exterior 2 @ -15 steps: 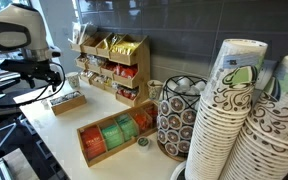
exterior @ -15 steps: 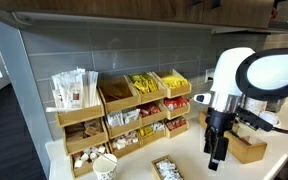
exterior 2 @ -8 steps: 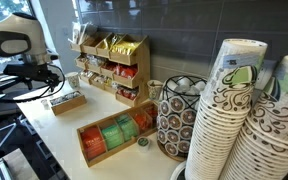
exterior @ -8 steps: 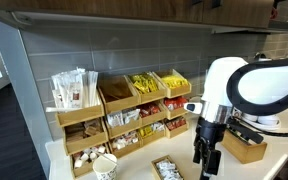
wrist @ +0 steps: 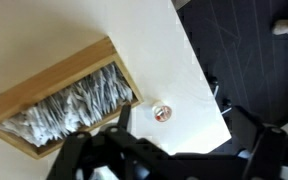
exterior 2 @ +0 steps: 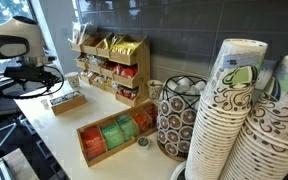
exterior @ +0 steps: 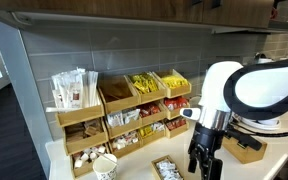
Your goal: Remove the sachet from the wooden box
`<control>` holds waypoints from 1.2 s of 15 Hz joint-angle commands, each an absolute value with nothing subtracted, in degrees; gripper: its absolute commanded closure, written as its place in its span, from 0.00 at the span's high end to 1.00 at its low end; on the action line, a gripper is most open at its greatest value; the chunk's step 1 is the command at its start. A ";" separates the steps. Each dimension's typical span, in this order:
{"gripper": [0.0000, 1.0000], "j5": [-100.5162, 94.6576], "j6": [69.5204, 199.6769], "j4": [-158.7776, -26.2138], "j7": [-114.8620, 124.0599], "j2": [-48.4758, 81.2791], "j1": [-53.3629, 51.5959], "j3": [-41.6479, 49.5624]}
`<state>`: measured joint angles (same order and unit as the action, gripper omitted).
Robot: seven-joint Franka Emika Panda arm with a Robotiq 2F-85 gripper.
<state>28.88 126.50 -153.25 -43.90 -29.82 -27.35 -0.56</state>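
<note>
The small wooden box (exterior: 167,168) lies near the counter's front edge and is filled with white sachets (wrist: 72,103). It also shows in an exterior view (exterior 2: 67,100) and in the wrist view (wrist: 24,95). My gripper (exterior: 204,168) hangs open and empty just beside the box, well above the counter. In the wrist view the open jaws (wrist: 184,140) sit over the counter's edge and the floor to the side of the box, with a small round capsule showing between them. In an exterior view the gripper (exterior 2: 52,88) hovers close beside the box.
A tiered wooden rack (exterior: 124,112) of packets stands at the wall. A paper cup (exterior: 105,166) stands beside the box. There is a small round capsule (wrist: 162,112) on the counter, a long wooden tray (exterior 2: 114,136), a wire basket (exterior 2: 177,118), stacked cups (exterior 2: 234,120) and the counter edge (wrist: 209,90).
The arm has moved sideways toward the small wooden box and lowered. The gripper stays open and empty.
</note>
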 commanded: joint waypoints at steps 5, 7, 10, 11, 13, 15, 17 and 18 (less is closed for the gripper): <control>1.00 45.88 137.89 -153.48 -60.98 -20.68 -30.39 -4.23; 1.00 47.70 141.20 -153.37 -63.56 -19.44 -29.55 -5.74; 1.00 48.60 139.50 -153.00 -63.51 -19.87 -28.00 -7.29; 1.00 49.12 139.54 -152.85 -64.05 -19.55 -27.93 -7.40; 1.00 49.30 139.55 -152.73 -64.42 -19.39 -27.88 -7.42; 1.00 49.32 139.55 -152.72 -64.50 -19.39 -27.87 -7.43; 1.00 49.32 139.55 -152.72 -64.53 -19.40 -27.87 -7.42; 1.00 49.32 139.55 -152.72 -64.53 -19.39 -27.87 -7.42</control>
<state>48.57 140.34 -152.90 -64.10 -19.24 -30.49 -4.93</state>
